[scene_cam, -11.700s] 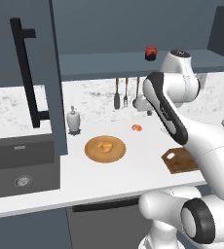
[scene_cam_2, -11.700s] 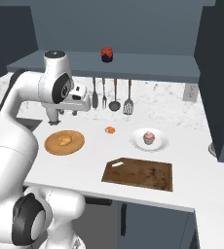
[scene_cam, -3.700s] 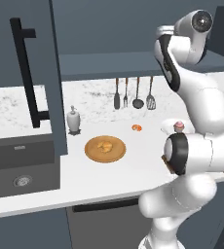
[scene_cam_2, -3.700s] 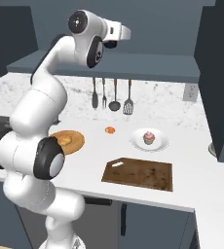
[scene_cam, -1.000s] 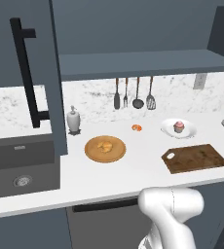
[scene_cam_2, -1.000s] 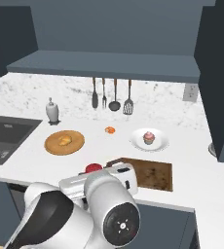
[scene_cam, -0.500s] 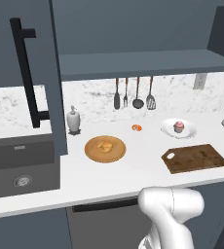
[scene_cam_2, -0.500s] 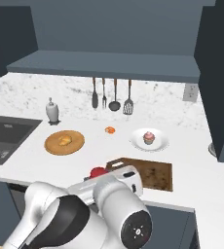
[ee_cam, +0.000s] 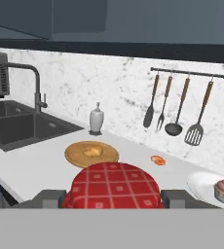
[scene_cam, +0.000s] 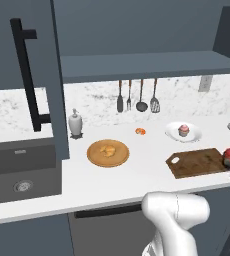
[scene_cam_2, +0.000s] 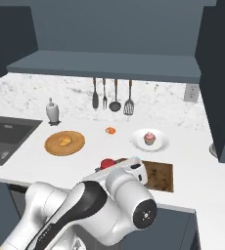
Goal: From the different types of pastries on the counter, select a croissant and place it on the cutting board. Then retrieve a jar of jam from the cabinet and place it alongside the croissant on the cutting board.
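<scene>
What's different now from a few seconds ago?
The small dark-red jar left the cabinet shelf: the arm reached up, took it in its jaws and carried it down near the dark brown wooden cutting board. The golden-brown croissant stayed on the round tan plate; the pink-frosted cupcake and tiny orange glazed piece did not move.

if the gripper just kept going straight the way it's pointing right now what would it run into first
Probably the round wooden plate with the croissant: in the hand view it lies just beyond the jam jar clamped in the gripper. If the hand passes above them, the marbled backsplash comes first. Depth is uncertain.
</scene>
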Controlling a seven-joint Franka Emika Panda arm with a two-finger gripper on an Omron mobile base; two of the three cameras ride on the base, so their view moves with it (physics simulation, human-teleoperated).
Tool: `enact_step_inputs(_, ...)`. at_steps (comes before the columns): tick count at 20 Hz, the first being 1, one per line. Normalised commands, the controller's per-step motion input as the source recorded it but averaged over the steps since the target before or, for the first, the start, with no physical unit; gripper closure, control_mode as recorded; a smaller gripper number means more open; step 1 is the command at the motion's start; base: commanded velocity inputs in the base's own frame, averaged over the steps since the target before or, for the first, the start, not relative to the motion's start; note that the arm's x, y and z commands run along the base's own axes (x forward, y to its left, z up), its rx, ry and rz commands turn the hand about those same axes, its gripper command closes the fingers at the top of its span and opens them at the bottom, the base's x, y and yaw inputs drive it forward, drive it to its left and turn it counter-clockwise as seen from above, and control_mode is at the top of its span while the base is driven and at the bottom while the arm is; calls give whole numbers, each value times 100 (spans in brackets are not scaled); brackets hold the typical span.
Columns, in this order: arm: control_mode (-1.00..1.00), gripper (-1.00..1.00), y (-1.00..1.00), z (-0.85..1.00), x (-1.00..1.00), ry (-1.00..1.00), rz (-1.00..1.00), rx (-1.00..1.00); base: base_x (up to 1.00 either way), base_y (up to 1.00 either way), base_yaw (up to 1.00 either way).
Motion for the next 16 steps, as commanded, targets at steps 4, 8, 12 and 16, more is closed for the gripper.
enact_step_inputs(4, -100, 100, -10, -32, 61, -9, 0, -6, 0, 0, 0)
enact_step_inputs(8, -100, 100, -26, -41, 38, -13, 3, -8, 0, 0, 0)
enact_step_inputs(12, -100, 100, -30, -32, 22, -1, 15, -12, 0, 0, 0)
enact_step_inputs(16, -100, 100, -26, -27, 21, 3, 23, -9, 0, 0, 0)
